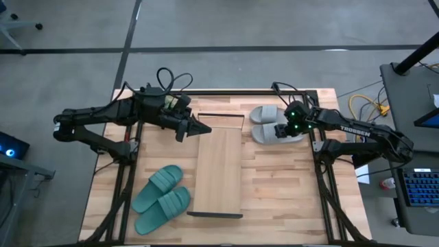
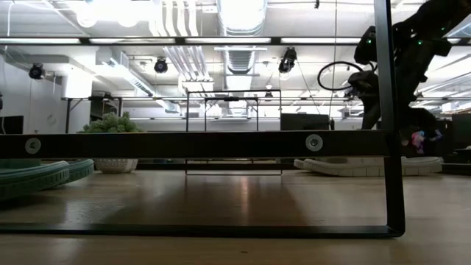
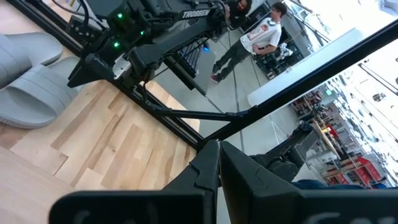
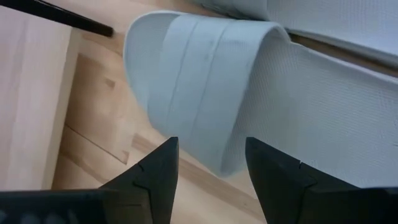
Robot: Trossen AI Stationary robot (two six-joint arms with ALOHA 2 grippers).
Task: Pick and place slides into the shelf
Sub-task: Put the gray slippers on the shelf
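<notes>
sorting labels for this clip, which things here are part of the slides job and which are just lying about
Part of the job:
- grey slides, right gripper open over the nearer one
- teal slides, on the table
- shelf, nothing on it
- left gripper, shut, waiting near the shelf's far end

Just lying about:
- yellow cable on the floor
- keyboard on the side desk

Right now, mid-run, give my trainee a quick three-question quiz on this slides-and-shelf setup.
1. True or false: the shelf already holds a slide.
2. Which gripper is nearest the grey slides: A) left gripper, B) right gripper?
3. Fill in: the teal slides lie on the shelf's ____ side in the high view.

Key: 1 false, the plank is bare; 2 B, its fingers are open at one grey slide's strap; 3 left.
</notes>
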